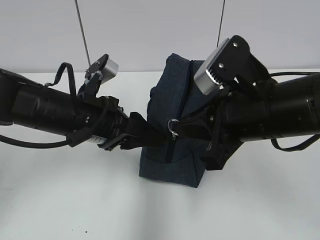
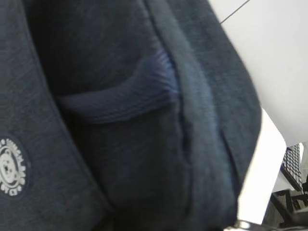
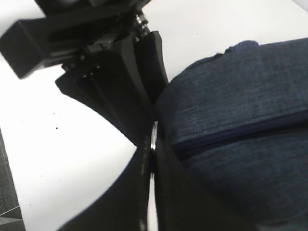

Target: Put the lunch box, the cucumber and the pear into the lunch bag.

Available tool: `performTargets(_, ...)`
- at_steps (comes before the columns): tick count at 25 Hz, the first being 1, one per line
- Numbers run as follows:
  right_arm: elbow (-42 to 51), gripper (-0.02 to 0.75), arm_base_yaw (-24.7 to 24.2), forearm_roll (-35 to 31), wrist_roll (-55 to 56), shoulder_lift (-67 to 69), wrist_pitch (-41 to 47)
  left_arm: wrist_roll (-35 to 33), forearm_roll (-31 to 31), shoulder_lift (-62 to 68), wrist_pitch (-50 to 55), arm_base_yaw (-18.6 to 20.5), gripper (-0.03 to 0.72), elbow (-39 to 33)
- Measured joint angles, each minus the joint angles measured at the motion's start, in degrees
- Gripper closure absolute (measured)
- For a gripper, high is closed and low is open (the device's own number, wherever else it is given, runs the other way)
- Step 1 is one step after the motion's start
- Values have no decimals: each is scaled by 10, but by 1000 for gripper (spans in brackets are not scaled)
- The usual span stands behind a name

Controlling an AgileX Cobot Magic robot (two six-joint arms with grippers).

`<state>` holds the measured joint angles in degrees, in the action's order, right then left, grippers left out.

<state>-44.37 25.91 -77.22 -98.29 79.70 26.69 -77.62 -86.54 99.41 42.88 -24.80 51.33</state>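
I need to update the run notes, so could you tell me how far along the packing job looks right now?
Done, apparently: no lunch box, cucumber or pear shows on the table, so they may be inside the lunch bag, though its interior is hidden. In hand: the right gripper is shut on the metal ring pull, and the zipper looks closed along its visible stretch. The left gripper is at the bag's side. Left: gripping the bag's side, then releasing and withdrawing.

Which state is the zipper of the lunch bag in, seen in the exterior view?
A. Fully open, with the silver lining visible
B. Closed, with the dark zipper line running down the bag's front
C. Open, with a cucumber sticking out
B: the lunch bag stands shut on the table, its zipper line unbroken, the metal ring pull between both arms; no lining or food shows.
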Motion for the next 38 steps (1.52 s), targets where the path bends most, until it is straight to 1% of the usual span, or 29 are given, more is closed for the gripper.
performTargets(4, -4, 732, 0, 0, 0, -1, -11, 0, -4, 4, -6, 0, 363, 0)
performTargets(9, -27, 732, 0, 0, 0, -2, -19, 0, -8, 4, -16, 0, 470, 0)
performTargets(13, -47, 732, 0, 1, 1, -2, -23, 0, -13, 4, -20, 0, 527, 1)
performTargets(16, -55, 732, 0, 2, 1, -2, -36, 0, -15, 4, -20, 0, 594, 1)
performTargets(19, -59, 732, 0, 2, 1, -1, -46, -1, -15, 4, -20, 0, 677, 4)
performTargets(22, -59, 732, 0, 0, 1, -1, -60, -1, -13, 4, -21, 0, 690, 4)
performTargets(25, -61, 732, 0, -4, 1, -1, -77, -1, 1, 4, -19, 0, 692, 4)
performTargets(32, -76, 732, 0, -6, 1, 5, -92, -1, 69, 4, 6, 0, 694, 6)
performTargets(35, -90, 732, -7, -6, 1, 18, -91, -1, 88, 4, 20, 0, 694, 6)
performTargets(38, -107, 732, -29, -6, 1, 33, -82, -1, 96, 4, 29, 1, 694, 8)
